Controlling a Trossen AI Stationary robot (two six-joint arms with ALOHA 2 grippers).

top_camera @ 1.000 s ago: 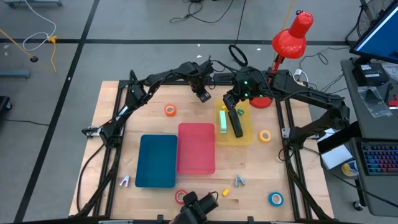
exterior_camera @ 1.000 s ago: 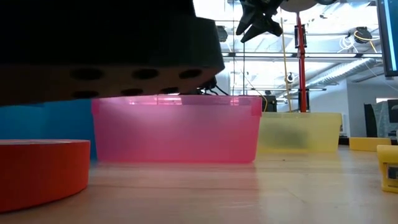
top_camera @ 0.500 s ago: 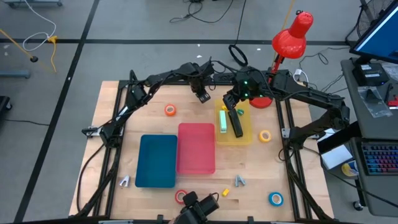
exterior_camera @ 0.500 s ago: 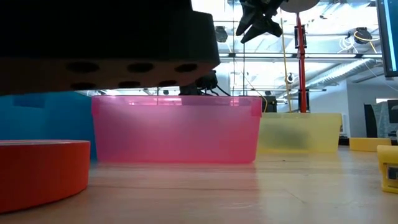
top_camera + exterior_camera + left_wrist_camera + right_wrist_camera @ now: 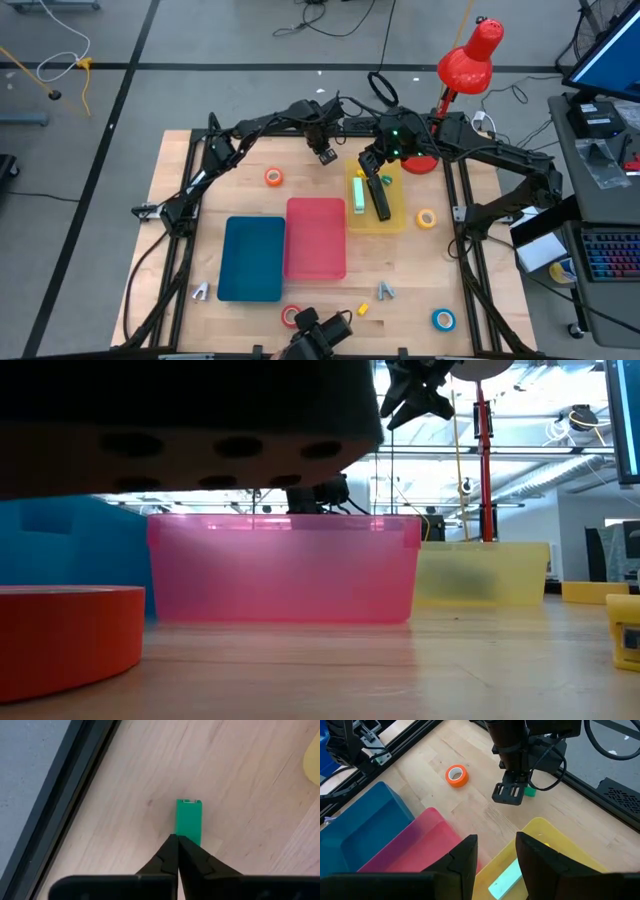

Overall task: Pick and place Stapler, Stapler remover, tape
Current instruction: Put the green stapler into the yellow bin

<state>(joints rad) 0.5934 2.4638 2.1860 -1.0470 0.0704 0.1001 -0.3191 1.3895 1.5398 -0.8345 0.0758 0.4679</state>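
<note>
Left gripper point(image 5: 177, 840) jaws pressed together, tips just over small green block point(image 5: 189, 820) on bench. Right gripper point(image 5: 495, 851) jaws spread above yellow translucent bin point(image 5: 545, 832).

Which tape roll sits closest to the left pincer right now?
The orange roll, alone on the table's far left part, just left of the left pincer. The yellow, blue and red rolls lie farther off.

A pale wooden table point(image 5: 250, 200) stands on a grey floor point(image 5: 120, 40) crossed by dark lines and loose cables, with a red desk lamp point(image 5: 468, 55) at its far edge (a desk with a keyboard point(image 5: 610, 255) alongside).
</note>
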